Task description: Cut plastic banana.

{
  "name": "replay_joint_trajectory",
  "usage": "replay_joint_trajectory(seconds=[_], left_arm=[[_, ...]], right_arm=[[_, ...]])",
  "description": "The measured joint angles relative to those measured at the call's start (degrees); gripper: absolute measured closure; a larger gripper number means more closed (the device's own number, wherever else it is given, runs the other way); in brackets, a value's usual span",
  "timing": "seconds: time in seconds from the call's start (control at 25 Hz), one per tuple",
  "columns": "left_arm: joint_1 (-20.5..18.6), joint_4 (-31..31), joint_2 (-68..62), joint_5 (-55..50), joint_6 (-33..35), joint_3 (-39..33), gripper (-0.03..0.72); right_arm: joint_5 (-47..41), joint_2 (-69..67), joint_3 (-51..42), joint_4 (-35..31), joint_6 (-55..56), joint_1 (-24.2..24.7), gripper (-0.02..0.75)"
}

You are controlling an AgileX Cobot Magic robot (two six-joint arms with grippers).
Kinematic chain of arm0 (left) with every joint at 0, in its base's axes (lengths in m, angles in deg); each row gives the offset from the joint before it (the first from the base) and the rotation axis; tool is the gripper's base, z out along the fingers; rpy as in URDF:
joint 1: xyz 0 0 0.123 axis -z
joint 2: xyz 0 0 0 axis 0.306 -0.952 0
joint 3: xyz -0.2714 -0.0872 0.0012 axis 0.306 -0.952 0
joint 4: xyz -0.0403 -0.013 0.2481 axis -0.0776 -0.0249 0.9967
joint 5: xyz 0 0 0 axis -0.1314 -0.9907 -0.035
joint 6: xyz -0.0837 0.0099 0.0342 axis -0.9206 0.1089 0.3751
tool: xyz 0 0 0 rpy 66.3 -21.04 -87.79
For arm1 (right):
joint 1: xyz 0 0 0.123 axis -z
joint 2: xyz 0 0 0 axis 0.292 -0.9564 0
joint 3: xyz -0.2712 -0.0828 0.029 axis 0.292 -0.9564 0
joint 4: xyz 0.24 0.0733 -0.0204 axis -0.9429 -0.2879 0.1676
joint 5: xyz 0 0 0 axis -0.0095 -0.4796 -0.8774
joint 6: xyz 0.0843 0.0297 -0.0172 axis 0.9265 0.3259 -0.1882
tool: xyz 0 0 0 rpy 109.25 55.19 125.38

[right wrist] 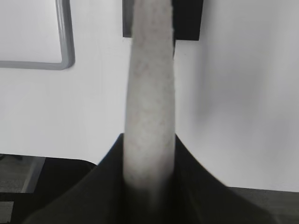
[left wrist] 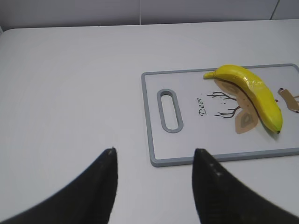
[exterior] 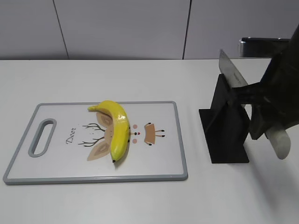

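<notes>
The right pincer (exterior: 261, 100), clamped on the knife (exterior: 232, 73), sits well right of the banana (exterior: 117, 128), whose long axis runs front-to-back on the cutting board (exterior: 56, 173); the left pincer (left wrist: 154, 161) is apart.

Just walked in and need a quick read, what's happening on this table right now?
The right end effector is shut on a knife by its pale handle, beside the black knife stand. The plastic banana lies whole on the cutting board, uncut. The left end effector is open over bare table near the board's handle end, holding nothing.
</notes>
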Motion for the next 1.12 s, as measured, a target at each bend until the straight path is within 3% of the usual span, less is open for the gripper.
replay_joint_trajectory(seconds=[0.24, 0.48, 0.68, 0.84, 1.12], left_arm=[[0.0, 0.05, 0.0, 0.0, 0.0, 0.0, 0.189], [0.0, 0.05, 0.0, 1.19, 0.0, 0.45, 0.017], [0.0, -0.04, -5.77, 5.26, 0.54, 3.58, 0.008], [0.0, -4.76, -17.49, 8.17, 11.79, 6.84, 0.014], [0.0, -16.2, -39.3, 11.3, 35.26, 15.69, 0.026]], right_arm=[[-0.13, 4.95, 0.38, 1.81, -0.01, 0.0, 0.577], [-1.42, 8.6, 4.38, 2.64, -1.04, 0.0, 0.577], [-3.7, 7.91, 10.28, 4.55, -11.3, 0.0, 0.577], [-4.3, 4.48, 17.11, 7.8, -22.18, 0.0, 0.577], [-4.36, -5.41, 28.0, 7.78, -41.33, 0.0, 0.577]])
